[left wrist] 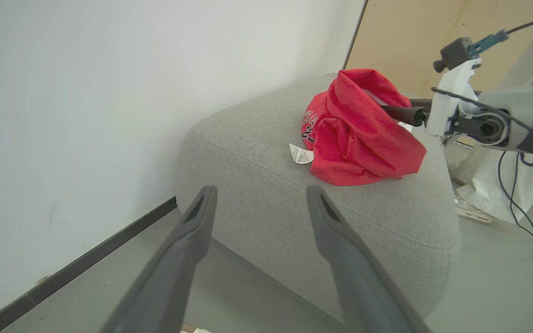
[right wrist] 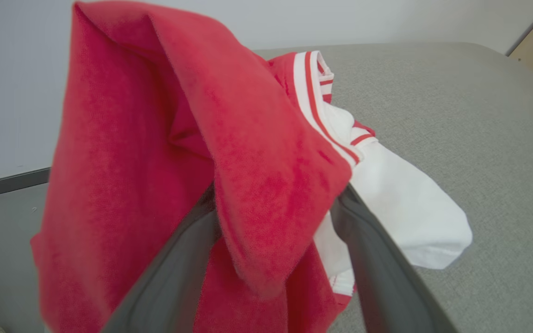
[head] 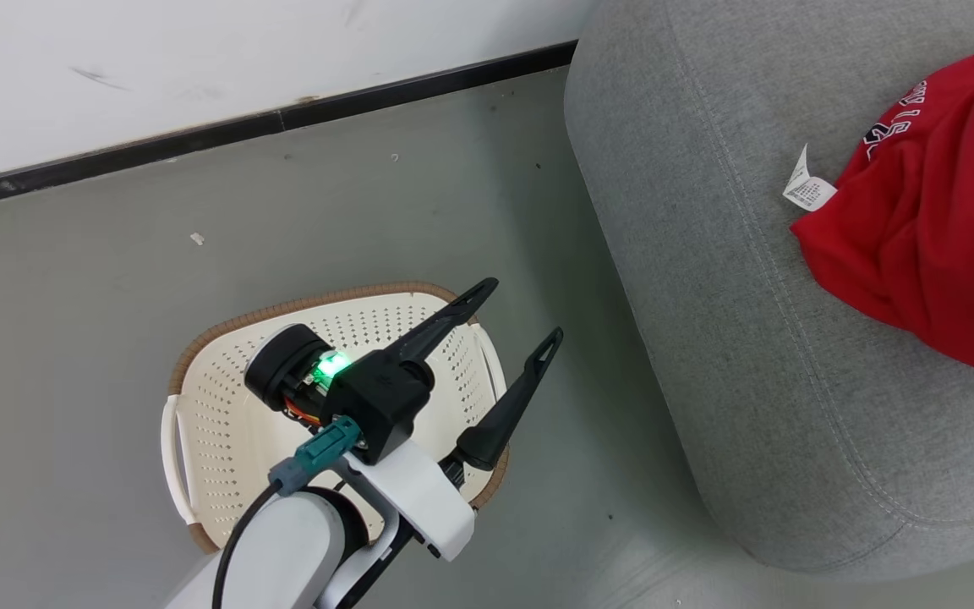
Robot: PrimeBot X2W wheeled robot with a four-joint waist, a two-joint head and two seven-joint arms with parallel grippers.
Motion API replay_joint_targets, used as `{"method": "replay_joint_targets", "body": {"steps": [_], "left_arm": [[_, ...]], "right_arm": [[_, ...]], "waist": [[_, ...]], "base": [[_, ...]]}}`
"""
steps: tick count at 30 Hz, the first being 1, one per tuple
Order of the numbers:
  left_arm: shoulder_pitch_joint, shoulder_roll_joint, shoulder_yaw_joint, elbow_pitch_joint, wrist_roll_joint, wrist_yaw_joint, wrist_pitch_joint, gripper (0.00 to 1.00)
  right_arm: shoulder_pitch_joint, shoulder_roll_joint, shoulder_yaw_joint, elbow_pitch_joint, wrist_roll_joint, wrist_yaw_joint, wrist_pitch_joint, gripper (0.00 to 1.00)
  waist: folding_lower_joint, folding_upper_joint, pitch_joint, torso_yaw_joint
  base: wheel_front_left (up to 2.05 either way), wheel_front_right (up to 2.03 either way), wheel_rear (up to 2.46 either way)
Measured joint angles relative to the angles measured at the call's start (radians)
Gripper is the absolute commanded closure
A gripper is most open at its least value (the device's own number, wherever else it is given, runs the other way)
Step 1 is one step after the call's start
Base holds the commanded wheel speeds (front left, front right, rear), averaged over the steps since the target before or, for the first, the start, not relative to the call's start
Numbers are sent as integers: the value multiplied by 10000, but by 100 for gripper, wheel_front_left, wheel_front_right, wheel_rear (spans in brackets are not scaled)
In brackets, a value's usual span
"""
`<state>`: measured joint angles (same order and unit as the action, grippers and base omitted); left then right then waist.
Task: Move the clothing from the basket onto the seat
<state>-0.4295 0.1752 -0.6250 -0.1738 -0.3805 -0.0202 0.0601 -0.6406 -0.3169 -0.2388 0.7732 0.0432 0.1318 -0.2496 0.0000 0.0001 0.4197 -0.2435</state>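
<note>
The clothing [head: 927,211] lies in a crumpled red heap on top of the seat [head: 707,296], set back from the rounded edge that faces the basket. Its paper tag [head: 807,182] rests flat on the grey fabric on that same side. Black-and-white lettering [head: 897,110] shows on one fold, too creased to read whole. A white sleeve [right wrist: 400,203] with red stripes trails out of the heap onto the seat.

The right gripper [right wrist: 275,192] is pushed into the heap with its two fingers spread wide apart. Red cloth drapes over and between them (nothing is pinched, so the hold is released).

The basket [head: 216,423] stands on the grey floor [head: 369,211], just beside the seat's rounded edge and apart from it. The left gripper [head: 523,309] hangs above the basket's seat-side rim, its fingers splayed wide with nothing between them, pointing toward the seat. A white wall [head: 199,68] with dark skirting [head: 284,118] runs behind.
</note>
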Motion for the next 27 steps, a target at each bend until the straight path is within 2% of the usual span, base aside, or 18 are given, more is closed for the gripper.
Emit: {"method": "replay_joint_targets", "body": {"steps": [10, 20, 27], "left_arm": [[78, 121, 700, 334, -151, 378, -318, 0], [433, 199, 1494, 694, -196, 894, -901, 0], [959, 234, 2199, 945, -360, 1346, -1407, 0]], "right_arm": [[932, 184, -12, -941, 192, -2, -21, 0], [1698, 548, 10, -2746, 326, -2, -25, 0], [1906, 727, 596, -3797, 328, 0, -27, 0]], "waist": [[1, 0, -337, -337], [0, 0, -806, -525], [0, 0, -1182, -462]], "base": [[0, 0, 0], [0, 0, 0], [0, 0, 0]]}}
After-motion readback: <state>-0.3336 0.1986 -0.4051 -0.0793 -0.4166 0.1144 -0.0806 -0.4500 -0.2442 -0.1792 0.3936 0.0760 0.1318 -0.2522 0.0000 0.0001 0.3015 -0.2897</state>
